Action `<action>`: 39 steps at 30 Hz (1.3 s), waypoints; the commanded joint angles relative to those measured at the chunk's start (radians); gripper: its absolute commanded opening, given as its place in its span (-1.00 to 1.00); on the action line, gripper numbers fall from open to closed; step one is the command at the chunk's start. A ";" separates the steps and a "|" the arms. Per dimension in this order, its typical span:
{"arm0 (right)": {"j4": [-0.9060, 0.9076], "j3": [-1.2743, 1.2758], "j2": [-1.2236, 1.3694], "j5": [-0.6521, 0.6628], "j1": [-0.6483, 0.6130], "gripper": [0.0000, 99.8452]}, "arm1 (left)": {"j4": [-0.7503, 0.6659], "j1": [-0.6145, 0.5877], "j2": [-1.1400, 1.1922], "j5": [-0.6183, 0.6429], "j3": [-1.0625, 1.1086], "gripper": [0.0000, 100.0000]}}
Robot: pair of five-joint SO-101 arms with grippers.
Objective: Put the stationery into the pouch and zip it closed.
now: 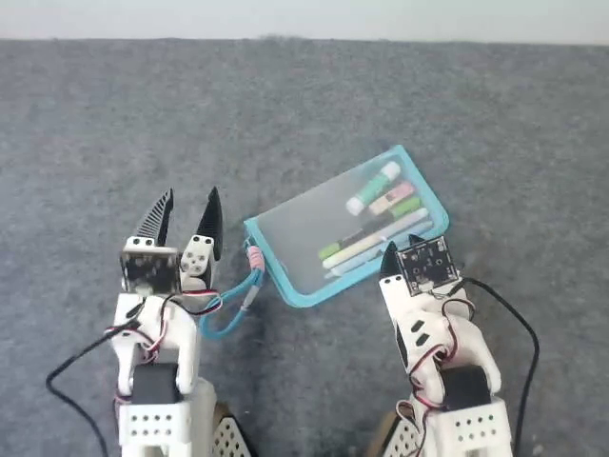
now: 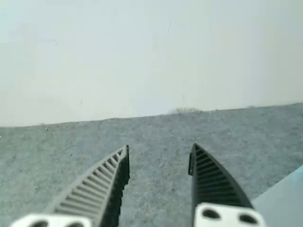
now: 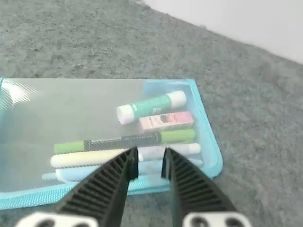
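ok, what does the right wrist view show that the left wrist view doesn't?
Right wrist view adds: the pouch and its contents, seen through the clear face. These are a green-and-white glue stick, a pink block, a green marker and pale pens. The right jaws sit slightly apart over its blue border.
Left wrist view adds: the left jaws, wide apart over bare carpet.
Both: grey carpet and pale wall. The left wrist view also catches a pale blue corner, probably the pouch.
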 commanded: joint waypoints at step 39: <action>0.526 0.021 -0.002 0.011 0.504 -0.83 | 0.802 -0.009 -0.012 0.017 -0.007 -0.62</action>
